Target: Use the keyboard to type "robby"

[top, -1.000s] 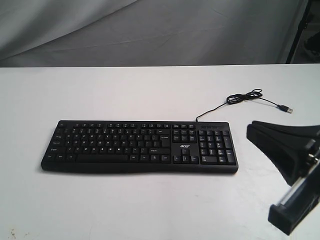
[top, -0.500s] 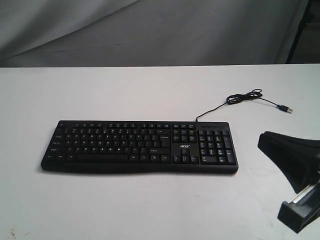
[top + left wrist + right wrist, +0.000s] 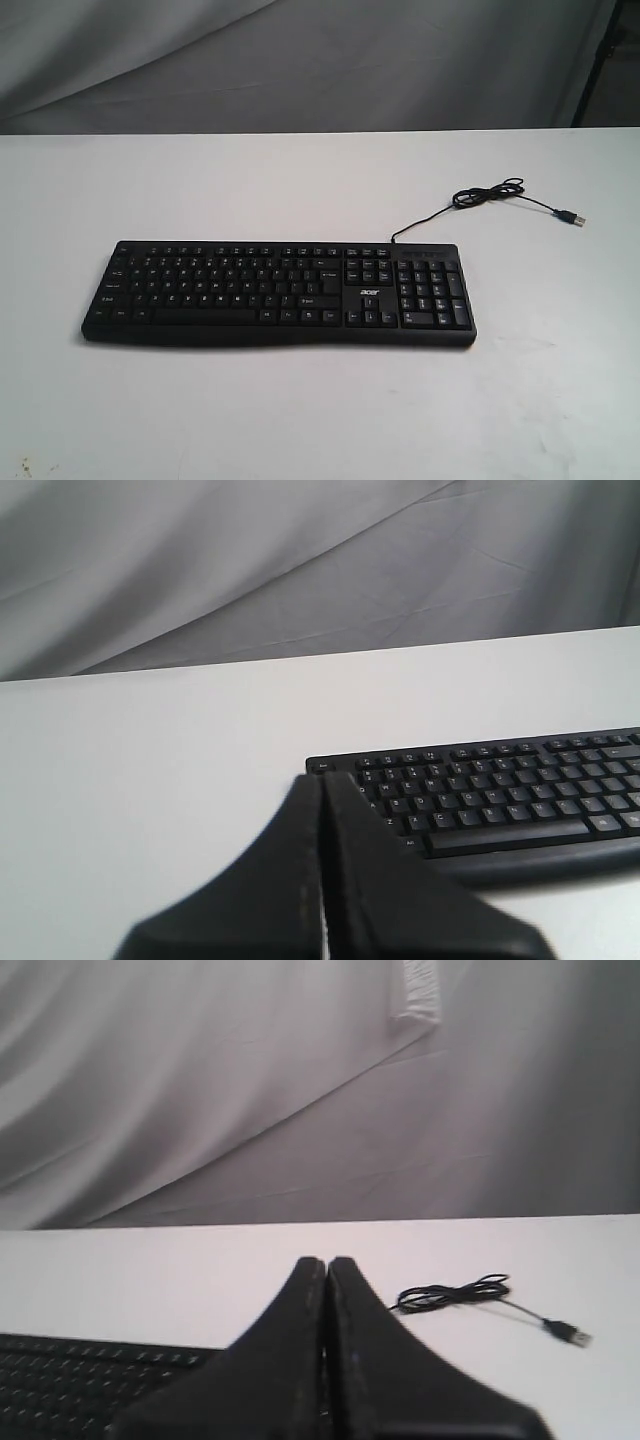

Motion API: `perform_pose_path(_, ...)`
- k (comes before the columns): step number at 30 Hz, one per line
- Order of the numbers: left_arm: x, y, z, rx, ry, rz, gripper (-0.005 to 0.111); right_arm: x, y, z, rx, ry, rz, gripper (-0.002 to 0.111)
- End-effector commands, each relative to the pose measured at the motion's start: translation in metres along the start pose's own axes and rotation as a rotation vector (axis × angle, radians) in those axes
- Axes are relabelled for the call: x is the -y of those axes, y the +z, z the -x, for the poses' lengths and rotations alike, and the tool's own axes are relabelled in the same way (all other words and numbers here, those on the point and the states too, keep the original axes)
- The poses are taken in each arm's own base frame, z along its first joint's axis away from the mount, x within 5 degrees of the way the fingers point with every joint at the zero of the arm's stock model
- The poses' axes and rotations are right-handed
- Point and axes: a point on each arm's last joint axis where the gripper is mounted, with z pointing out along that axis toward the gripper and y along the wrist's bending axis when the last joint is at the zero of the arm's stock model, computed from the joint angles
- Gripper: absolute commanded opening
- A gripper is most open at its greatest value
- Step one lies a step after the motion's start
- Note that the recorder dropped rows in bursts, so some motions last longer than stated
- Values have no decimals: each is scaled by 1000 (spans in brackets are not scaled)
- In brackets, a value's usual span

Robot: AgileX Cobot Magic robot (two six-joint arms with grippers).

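Note:
The wide black keyboard (image 3: 278, 293) with white legends and an "acer" logo lies flat on the white table (image 3: 300, 180). Its thin black cable (image 3: 487, 196) loops off the far right corner and ends in a USB plug (image 3: 572, 217). Neither gripper shows in the exterior view. In the left wrist view my left gripper (image 3: 323, 776) is shut and empty, hovering near the keyboard's (image 3: 500, 795) left end. Seen from the right wrist, my right gripper (image 3: 326, 1260) is also shut and empty, with the keyboard's corner (image 3: 90, 1375) to one side and the coiled cable (image 3: 455, 1295) to the other.
A creased grey cloth backdrop (image 3: 300, 60) hangs behind the table's far edge. A dark stand leg (image 3: 600, 60) shows at the back right.
My right gripper, which stood at the lower right of the exterior view, has moved sideways out of that view. The keyboard and cable have not moved.

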Motion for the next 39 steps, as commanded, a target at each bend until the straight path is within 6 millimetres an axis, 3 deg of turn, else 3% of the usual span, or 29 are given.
perform_pose_path(1,0,0,-1,7,3,-5,0,8,-14,0,17,-32,-105,0)
perform_pose_path(17,0,0,-1,7,3,-5,0,12,-17,-6,-14,-98,-162,0)
perform_pose_path(26,0,0,-1,7,3,-5,0,17,-21,-36,-66,-137,-181,0)
perform_pose_path(29,0,0,-1,7,3,-5,0,16,-25,-34,-23,-141,-178,0)
perform_pose_path(39,0,0,-1,7,3,-5,0,16,-33,-52,-194,-116,-177,0)
